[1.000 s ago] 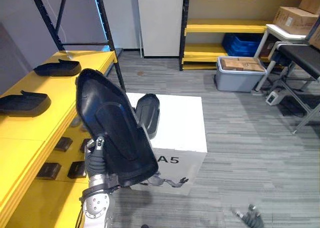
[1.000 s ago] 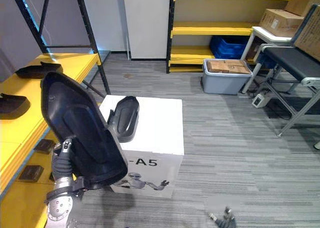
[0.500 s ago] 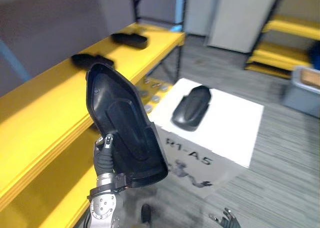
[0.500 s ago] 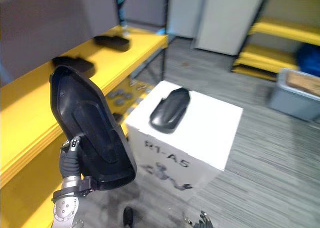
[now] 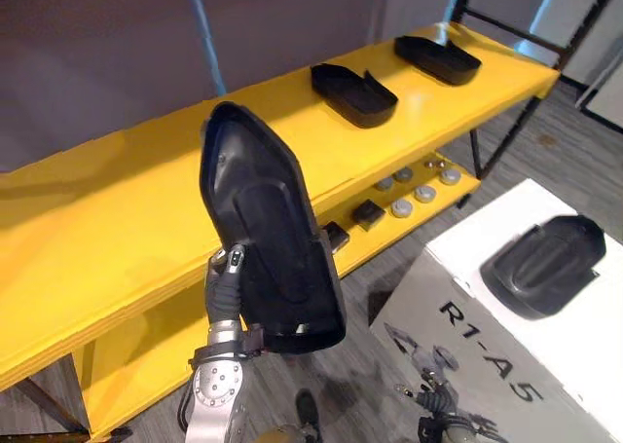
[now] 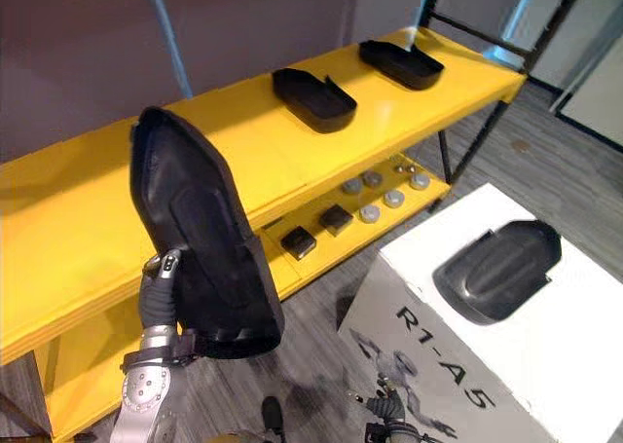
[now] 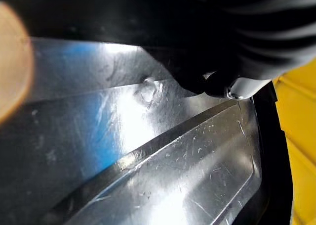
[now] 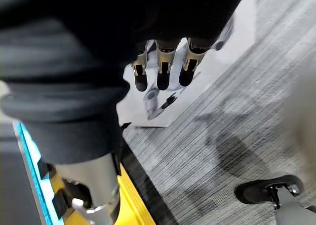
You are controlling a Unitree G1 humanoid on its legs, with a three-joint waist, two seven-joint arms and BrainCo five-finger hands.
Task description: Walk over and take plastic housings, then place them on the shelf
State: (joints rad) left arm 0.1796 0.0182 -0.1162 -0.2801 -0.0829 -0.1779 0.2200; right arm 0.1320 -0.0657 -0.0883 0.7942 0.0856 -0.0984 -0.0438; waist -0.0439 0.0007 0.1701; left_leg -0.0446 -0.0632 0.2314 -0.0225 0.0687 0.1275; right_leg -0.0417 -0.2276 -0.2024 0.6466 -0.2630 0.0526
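Now my left robot hand (image 5: pixel 226 287) grips a large black plastic housing (image 5: pixel 268 229) upright in front of the yellow shelf (image 5: pixel 107 239); my right robot hand (image 8: pixel 163 69) hangs low, relaxed, holding nothing.

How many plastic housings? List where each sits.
4 plastic housings: one in the left hand, two on the yellow shelf, one on the white box. Others may be hidden.

Two housings (image 5: pixel 353 94) lie on the shelf (image 5: pixel 117 229); a third housing (image 5: pixel 541 265) on the box (image 5: pixel 531 209) to its right.
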